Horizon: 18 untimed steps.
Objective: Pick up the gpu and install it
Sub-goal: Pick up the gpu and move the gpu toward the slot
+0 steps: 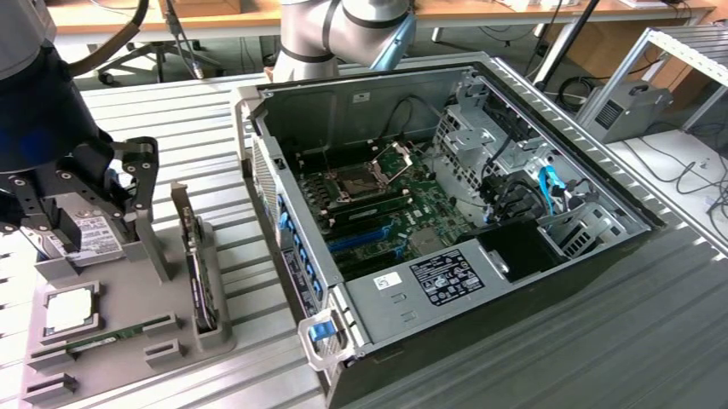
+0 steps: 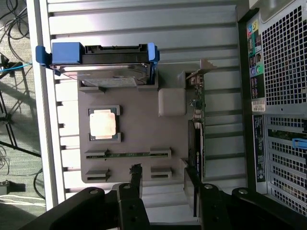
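**A:** Exterior view: where does the gpu [image 1: 203, 274] sit?

**B:** It stands on edge in a slot of the grey tray [image 1: 136, 294], bracket toward the hard drive [image 1: 85, 234] end, not far from the open case [image 1: 455, 213]. Standing that way, its long upper edge is probably meant for a grasp from above.

**A:** And the case?

**B:** It lies on its side with the panel off and the motherboard [image 1: 381, 213] facing up, likely so a card can go straight down into a slot.

**A:** The gripper?

**B:** In the wrist view the gripper [image 2: 163, 188] hangs over the tray end away from the hard drive. Its fingers [image 2: 135, 179] are spread wide and nothing is between them. One finger lines up with the gpu's end, but I cannot tell whether it touches.

**A:** What else is on the tray?

**B:** A processor [image 2: 103, 124] and a memory stick [image 2: 127, 154], each in its own recess, well apart from the fingers.

**A:** And the job?

**B:** The card has not been lifted and is not installed.
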Motion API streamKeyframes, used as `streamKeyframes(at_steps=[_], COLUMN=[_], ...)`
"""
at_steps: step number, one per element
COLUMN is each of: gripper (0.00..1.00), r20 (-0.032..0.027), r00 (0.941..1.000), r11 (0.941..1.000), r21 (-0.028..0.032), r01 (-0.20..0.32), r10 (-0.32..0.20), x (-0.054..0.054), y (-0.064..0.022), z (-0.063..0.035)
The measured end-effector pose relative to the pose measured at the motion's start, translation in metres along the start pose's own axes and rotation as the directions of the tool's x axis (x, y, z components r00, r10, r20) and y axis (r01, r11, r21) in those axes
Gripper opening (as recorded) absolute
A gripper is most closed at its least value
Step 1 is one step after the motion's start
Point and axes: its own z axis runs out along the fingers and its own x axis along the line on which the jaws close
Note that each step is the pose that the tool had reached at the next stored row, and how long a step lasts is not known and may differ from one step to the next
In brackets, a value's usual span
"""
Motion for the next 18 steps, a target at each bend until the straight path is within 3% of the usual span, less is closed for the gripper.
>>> streamKeyframes(at_steps=[18], gripper=[0.48], r20=[-0.0001], r00=[1.0], r11=[1.0], r21=[0.0001], r01=[0.0], r10=[0.0], x=[-0.0073], y=[0.0004], z=[0.0047])
